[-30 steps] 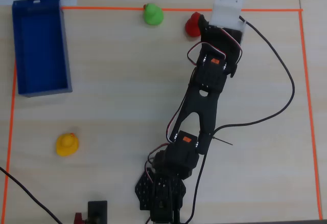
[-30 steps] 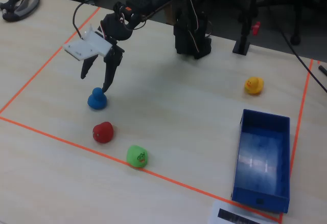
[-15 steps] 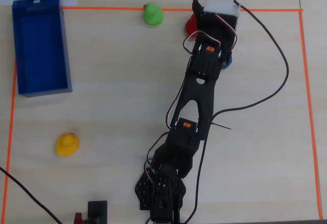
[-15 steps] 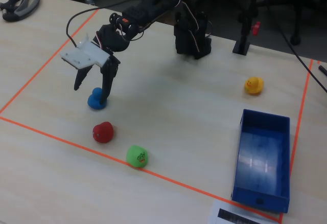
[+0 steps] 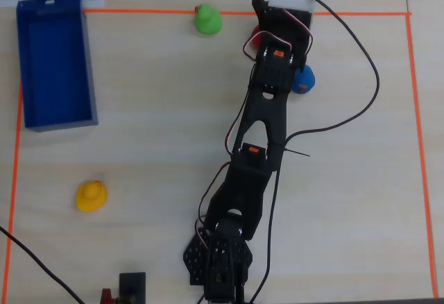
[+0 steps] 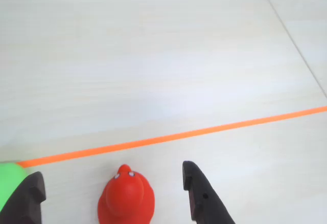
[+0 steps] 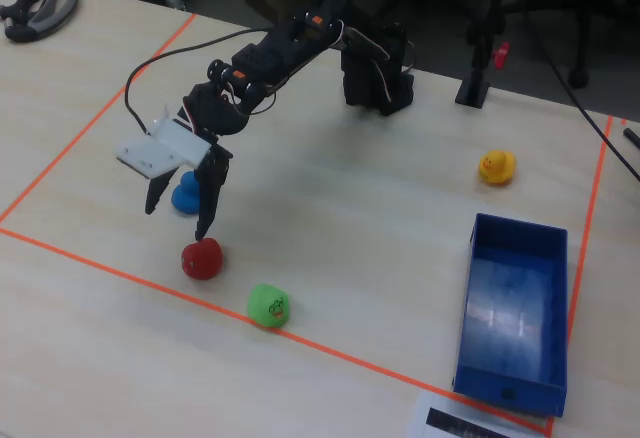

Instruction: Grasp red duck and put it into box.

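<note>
Hand (image 7: 180, 220) wide open, empty, fingertips poised just above red duck (image 6: 126, 199). Duck sits on worktop (image 7: 350, 238) between fingers in wrist view, near orange tape line (image 6: 204, 131). Box (image 7: 510, 318) well apart.

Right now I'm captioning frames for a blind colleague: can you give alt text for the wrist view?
A red duck sits on a pale wooden table between the open gripper's two dark fingers, near the bottom edge. An orange tape line crosses behind it, and a green duck peeks in at lower left.
</note>
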`<act>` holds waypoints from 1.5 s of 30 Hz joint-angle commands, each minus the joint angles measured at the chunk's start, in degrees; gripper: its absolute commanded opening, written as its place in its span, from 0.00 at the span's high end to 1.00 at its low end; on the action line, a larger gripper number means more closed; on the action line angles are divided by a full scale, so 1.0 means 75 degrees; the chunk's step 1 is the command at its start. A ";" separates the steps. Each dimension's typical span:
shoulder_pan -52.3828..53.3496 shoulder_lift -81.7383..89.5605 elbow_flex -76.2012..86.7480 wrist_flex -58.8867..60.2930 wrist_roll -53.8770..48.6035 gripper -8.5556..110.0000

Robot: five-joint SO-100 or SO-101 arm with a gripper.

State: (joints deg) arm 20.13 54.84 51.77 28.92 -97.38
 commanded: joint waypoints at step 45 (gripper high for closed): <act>0.0035 -0.2250 -0.1570 0.1172 0.0914 0.63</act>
State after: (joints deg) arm 19.95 36.83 40.08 37.79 -91.05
